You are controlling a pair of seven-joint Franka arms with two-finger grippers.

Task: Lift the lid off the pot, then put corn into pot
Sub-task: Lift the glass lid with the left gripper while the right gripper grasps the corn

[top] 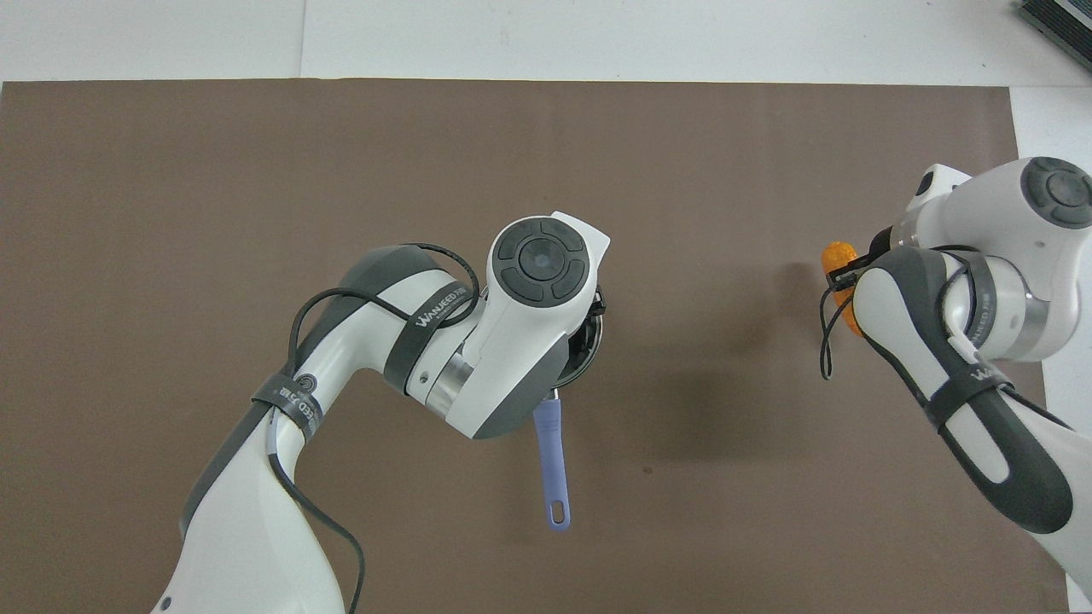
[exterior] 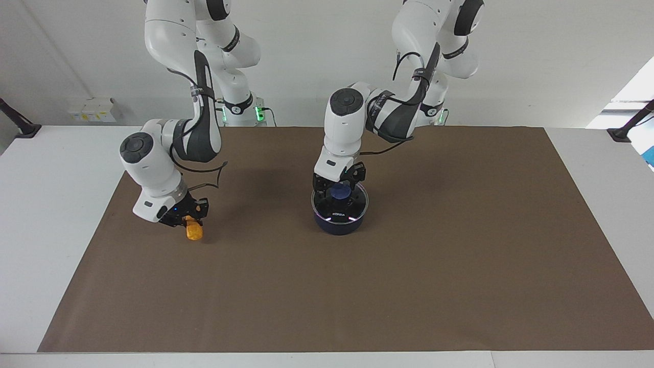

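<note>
Now the left gripper (exterior: 338, 190) is down on the lid (exterior: 340, 203), its fingers flanking the blue knob (exterior: 339, 192); whether they have closed on it I cannot tell. The lid sits flat on the pot (exterior: 339, 221), which stands around the middle of the brown mat (exterior: 460, 255), its long handle (top: 552, 460) pointing toward the robots' edge of the table. Glass with a metal rim, the lid is probably stiff, fairly light and breakable, and its smooth disc offers no purchase, so the knob is the one sensible place to hold it; a straight lift should free it without dragging the pot.

Toward the right arm's end of the mat, the right gripper (exterior: 186, 219) is clamped on the corn (exterior: 193, 232), holding it around the middle so the cob lies across the fingers, seemingly just clear of the mat. The cob looks light and firm, its bumpy kernels giving good grip, and held near its middle it should swing little. Corn and pot are well apart.
</note>
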